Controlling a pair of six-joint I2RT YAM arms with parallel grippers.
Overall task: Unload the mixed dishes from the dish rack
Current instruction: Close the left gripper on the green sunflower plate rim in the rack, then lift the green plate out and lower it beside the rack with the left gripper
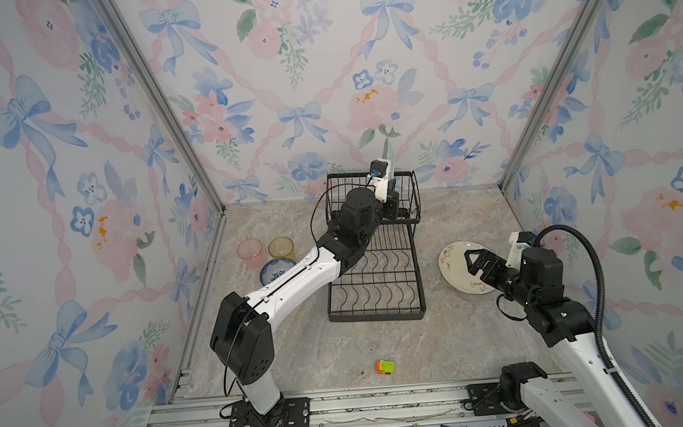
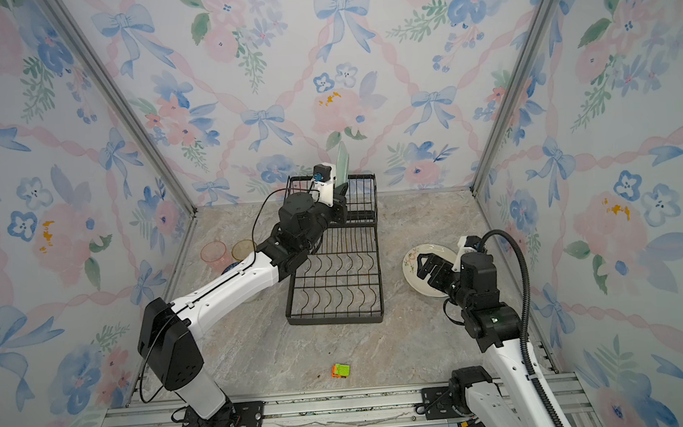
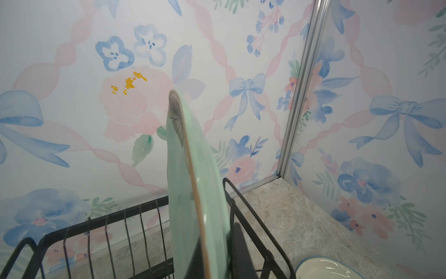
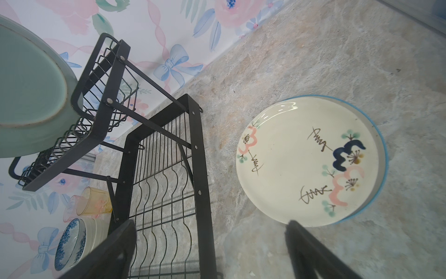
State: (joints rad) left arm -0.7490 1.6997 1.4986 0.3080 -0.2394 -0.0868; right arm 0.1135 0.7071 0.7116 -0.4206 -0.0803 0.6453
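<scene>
Left wrist cam: your left hand [image 3: 218, 251] grips the pale green plate [image 3: 193, 181] at the dish rack [image 3: 135, 210], right hand [image 4: 211, 227] hangs wide open.

Papered booth, stone-look floor [image 1: 321, 349]
Walls [image 1: 319, 58] show pink ribbons, blue bows and flowers; silver metal posts [image 1: 162, 103] run up both back corners; the mottled grey-beige floor ends at aluminium rails [image 1: 388, 402] in front
</scene>
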